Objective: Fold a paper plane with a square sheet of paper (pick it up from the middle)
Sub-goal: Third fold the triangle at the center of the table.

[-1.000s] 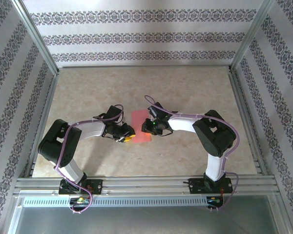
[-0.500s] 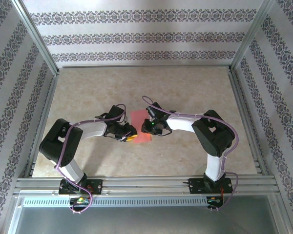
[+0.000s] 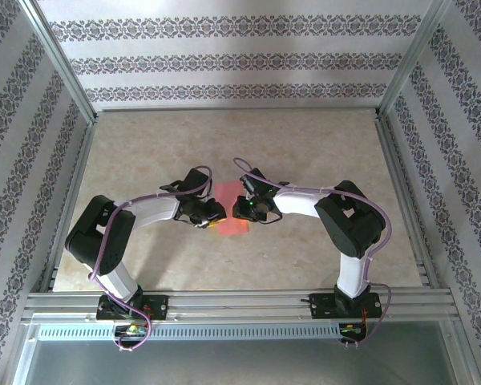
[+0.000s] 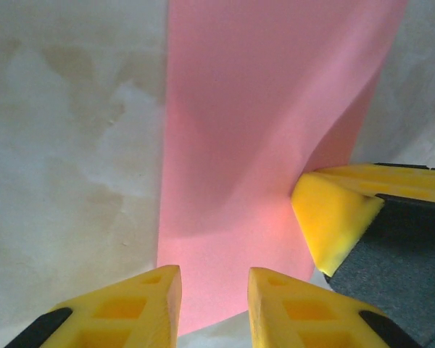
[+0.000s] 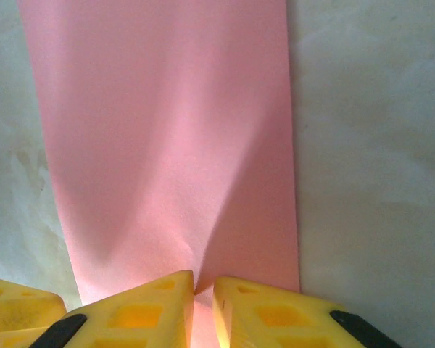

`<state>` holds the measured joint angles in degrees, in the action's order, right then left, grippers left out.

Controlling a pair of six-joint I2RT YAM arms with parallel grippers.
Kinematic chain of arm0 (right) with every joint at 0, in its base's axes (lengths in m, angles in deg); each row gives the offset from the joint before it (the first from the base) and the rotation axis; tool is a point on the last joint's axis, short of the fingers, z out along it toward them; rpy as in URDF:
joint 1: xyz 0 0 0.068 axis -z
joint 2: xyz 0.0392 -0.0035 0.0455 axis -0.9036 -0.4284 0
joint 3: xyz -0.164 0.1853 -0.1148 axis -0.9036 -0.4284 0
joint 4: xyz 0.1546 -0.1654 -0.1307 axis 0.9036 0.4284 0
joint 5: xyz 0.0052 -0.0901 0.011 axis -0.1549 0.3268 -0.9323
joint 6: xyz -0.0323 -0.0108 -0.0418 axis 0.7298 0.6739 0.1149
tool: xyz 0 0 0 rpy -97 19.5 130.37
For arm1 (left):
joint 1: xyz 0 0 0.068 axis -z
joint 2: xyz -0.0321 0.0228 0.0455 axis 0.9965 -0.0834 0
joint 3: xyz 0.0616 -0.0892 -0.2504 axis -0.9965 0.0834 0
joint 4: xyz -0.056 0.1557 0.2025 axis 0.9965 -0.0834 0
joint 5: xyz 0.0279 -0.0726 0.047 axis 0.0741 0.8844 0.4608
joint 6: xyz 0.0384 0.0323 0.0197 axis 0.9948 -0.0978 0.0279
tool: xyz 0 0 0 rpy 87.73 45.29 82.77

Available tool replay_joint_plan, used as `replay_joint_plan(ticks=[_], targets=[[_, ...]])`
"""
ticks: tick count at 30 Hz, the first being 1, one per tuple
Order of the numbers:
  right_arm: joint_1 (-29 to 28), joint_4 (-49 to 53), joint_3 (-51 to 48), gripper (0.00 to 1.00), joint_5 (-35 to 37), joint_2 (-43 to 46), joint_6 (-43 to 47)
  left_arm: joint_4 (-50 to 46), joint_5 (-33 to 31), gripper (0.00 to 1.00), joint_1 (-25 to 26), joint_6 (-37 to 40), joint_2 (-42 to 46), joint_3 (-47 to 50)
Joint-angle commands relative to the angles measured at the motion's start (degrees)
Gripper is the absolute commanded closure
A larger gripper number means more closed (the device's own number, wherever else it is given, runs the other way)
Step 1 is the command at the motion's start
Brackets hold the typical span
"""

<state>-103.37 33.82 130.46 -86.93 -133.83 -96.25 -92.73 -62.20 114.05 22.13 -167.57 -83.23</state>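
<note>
The pink-red square sheet of paper (image 3: 228, 192) lies on the table between the two arms and looks like a tall narrow strip (image 4: 261, 109). My right gripper (image 3: 242, 210) is at its right edge. Its jaws (image 5: 203, 283) are shut on a small raised ridge of the sheet (image 5: 167, 145), which puckers up into the narrow gap. My left gripper (image 3: 214, 215) is over the sheet's left near part. It stands open (image 4: 214, 279), with the flat paper showing in the gap between its fingers. One yellow fingertip (image 4: 333, 217) of the right gripper presses on the paper opposite it.
The beige marbled tabletop (image 3: 305, 152) is bounded by metal frame rails and patterned walls (image 3: 224, 60). Bare table lies behind and in front of the sheet. The two grippers sit very close together over the paper.
My left gripper has slid a little right and away from me, further onto the sheet. The right gripper has stayed almost still, pinched on the paper.
</note>
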Motion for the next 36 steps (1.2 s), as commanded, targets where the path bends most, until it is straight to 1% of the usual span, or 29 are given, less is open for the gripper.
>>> replay_joint_plan(ticks=[1, 6, 12, 18, 21, 27, 32, 36], targets=[[0.4, 8.0, -4.2, 0.74, 3.9, -5.6, 0.3, -4.6, -4.4, 0.70, 1.1, 2.6, -1.5, -2.3], [0.5, 7.6, -4.4, 0.75, 3.6, -5.5, 0.3, -5.4, -6.4, 0.70, 1.6, 3.2, -2.6, -3.5], [0.6, 7.1, -4.7, 0.75, 3.3, -5.7, 0.2, -5.5, -6.1, 0.69, 2.0, 3.3, -3.7, -4.0], [0.7, 6.9, -4.8, 0.75, 3.0, -5.8, 0.2, -5.1, -4.9, 0.68, 2.4, 3.6, -5.0, -4.2], [0.8, 7.0, -4.9, 0.75, 3.0, -5.8, 0.2, -3.5, -2.5, 0.70, 2.4, 3.6, -5.2, -4.1], [0.8, 6.9, -4.9, 0.75, 2.9, -6.0, 0.2, -2.0, -0.5, 0.73, 2.6, 3.7, -2.3, -3.8], [0.9, 6.9, -4.9, 0.75, 2.9, -6.1, 0.3, -2.2, 0.0, 0.73, 2.1, 4.3, 0.4, -3.1], [0.9, 6.9, -5.0, 0.75, 2.9, -6.1, 0.3, 0.4, 1.4, 0.73, 1.2, 3.9, 1.5, -1.5]])
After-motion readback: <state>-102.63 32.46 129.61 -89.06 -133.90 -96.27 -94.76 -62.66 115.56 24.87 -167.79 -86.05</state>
